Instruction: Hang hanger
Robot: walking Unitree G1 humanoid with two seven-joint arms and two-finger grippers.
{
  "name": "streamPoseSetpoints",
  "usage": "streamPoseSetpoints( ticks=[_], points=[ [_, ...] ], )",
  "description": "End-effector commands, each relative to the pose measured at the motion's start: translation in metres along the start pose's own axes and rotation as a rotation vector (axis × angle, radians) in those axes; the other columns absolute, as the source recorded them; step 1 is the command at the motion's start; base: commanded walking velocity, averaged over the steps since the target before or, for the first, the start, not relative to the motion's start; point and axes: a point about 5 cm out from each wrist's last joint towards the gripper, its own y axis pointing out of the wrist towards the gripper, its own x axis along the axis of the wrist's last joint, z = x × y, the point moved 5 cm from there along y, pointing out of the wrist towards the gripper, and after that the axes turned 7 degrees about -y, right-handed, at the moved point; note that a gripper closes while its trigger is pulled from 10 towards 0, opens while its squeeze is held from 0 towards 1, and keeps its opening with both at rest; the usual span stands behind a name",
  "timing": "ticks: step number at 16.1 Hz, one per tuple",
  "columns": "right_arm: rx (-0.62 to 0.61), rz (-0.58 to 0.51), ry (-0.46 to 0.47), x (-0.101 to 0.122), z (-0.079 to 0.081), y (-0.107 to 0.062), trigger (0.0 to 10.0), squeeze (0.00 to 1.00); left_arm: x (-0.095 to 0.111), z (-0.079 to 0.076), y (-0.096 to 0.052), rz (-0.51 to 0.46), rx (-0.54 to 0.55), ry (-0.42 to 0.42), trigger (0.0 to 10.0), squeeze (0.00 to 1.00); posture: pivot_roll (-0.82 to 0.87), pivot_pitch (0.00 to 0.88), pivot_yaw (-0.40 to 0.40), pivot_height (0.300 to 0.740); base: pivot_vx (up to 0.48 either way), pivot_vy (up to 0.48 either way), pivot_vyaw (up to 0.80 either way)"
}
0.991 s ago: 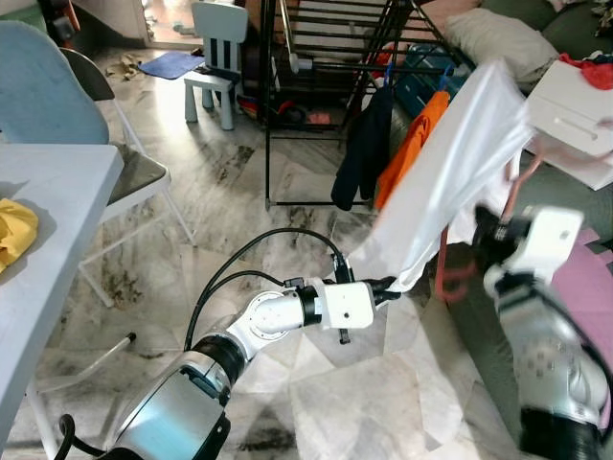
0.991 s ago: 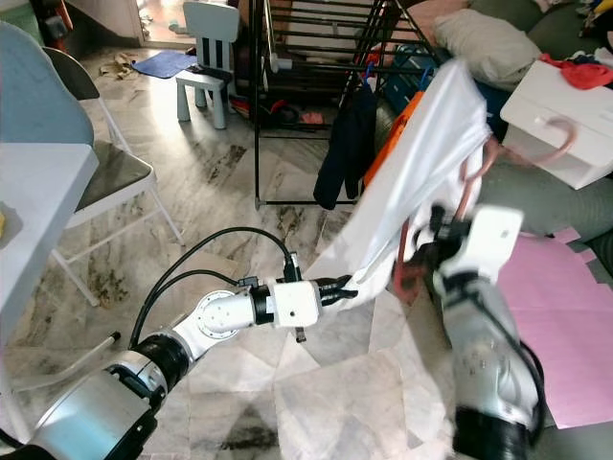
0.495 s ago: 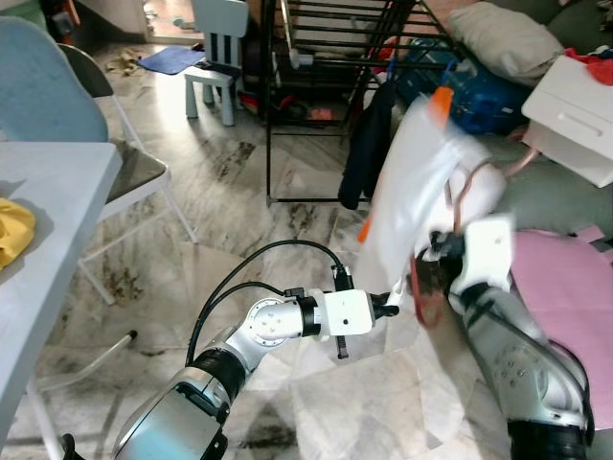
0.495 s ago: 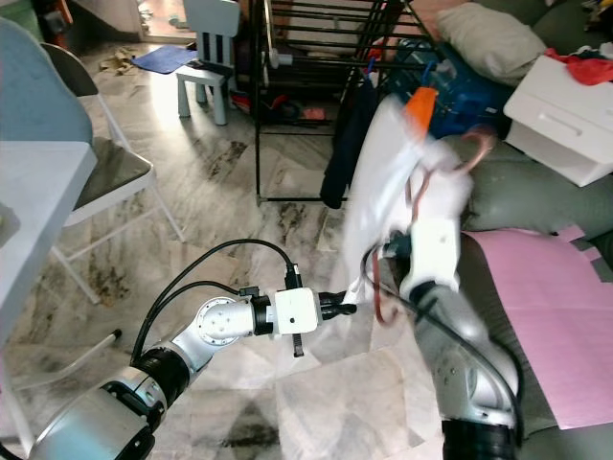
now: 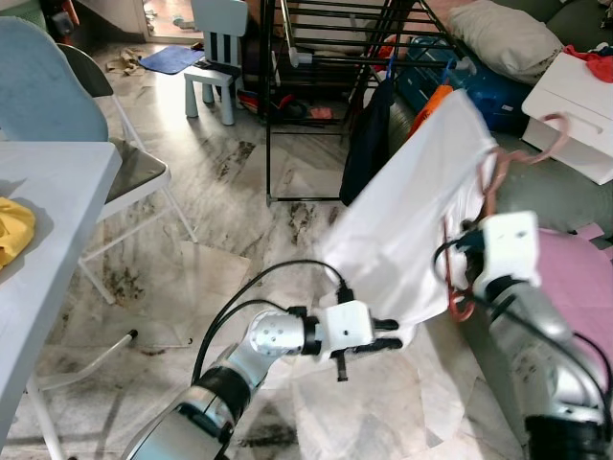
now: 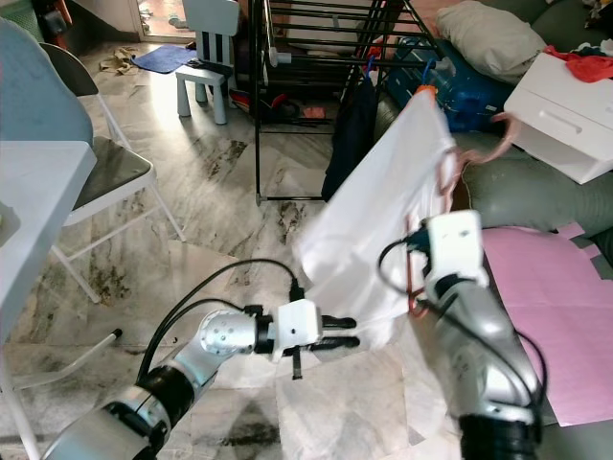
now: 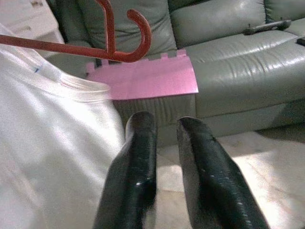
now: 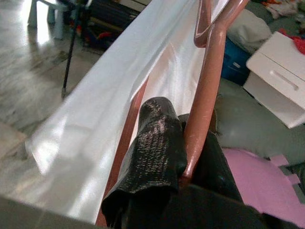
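A white shirt (image 5: 407, 230) hangs on a reddish-brown hanger (image 8: 209, 71), whose hook (image 5: 536, 144) points up toward the right. My right gripper (image 5: 460, 278) is shut on the hanger's bars below the hook, holding the shirt up in front of the black drying rack (image 5: 316, 57). My left gripper (image 5: 391, 334) is low, beside the shirt's lower part. It is open, and in the left wrist view its fingers (image 7: 138, 162) have nothing between them, with the shirt (image 7: 52, 157) beside them.
A dark garment (image 5: 369, 144) and an orange one (image 5: 431, 101) hang on the rack. A white table (image 5: 48, 182) with a yellow cloth (image 5: 14, 230) and a grey chair (image 5: 67, 96) stand left. A white drawer unit (image 5: 575, 101), green sofa and pink mat (image 5: 579, 278) are right.
My left gripper has let go of the shirt's hem and opened. My right arm has turned the hanger and shirt and lowered them a little.
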Motion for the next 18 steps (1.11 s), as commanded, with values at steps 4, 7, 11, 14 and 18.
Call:
streamPoseSetpoints(
  ticks=[4, 7, 11, 14, 18],
  points=[
    [0.026, -0.116, -0.122, 0.02, 0.003, -0.005, 10.0, 0.0, 0.008, 0.012, -0.01, -0.026, 0.011, -0.023, 10.0, 1.0, 0.05, 0.0, -0.091, 0.74, 0.0, 0.0, 0.0],
    [0.098, -0.093, -0.19, 0.004, 0.005, -0.018, 10.0, 0.0, 0.007, 0.035, -0.031, 0.0, 0.096, -0.009, 10.0, 1.0, 0.05, 0.0, -0.091, 0.74, 0.0, 0.0, 0.0],
    [0.251, -0.005, -0.306, -0.031, -0.016, -0.057, 10.0, 0.0, 0.017, 0.074, -0.067, 0.041, 0.215, 0.107, 10.0, 1.0, 0.05, 0.0, -0.089, 0.74, 0.0, 0.0, 0.0],
    [0.363, 0.059, -0.408, -0.044, -0.025, -0.077, 10.0, 0.0, 0.015, 0.077, -0.078, 0.096, 0.181, 0.185, 10.0, 1.0, 0.05, 0.0, -0.079, 0.74, 0.0, 0.0, 0.0],
    [0.608, 0.146, -0.463, -0.045, -0.031, -0.107, 10.0, 0.0, 0.012, 0.08, -0.087, 0.185, 0.145, 0.292, 10.0, 1.0, 0.04, 0.0, -0.065, 0.74, 0.0, 0.0, 0.0]
  ],
)
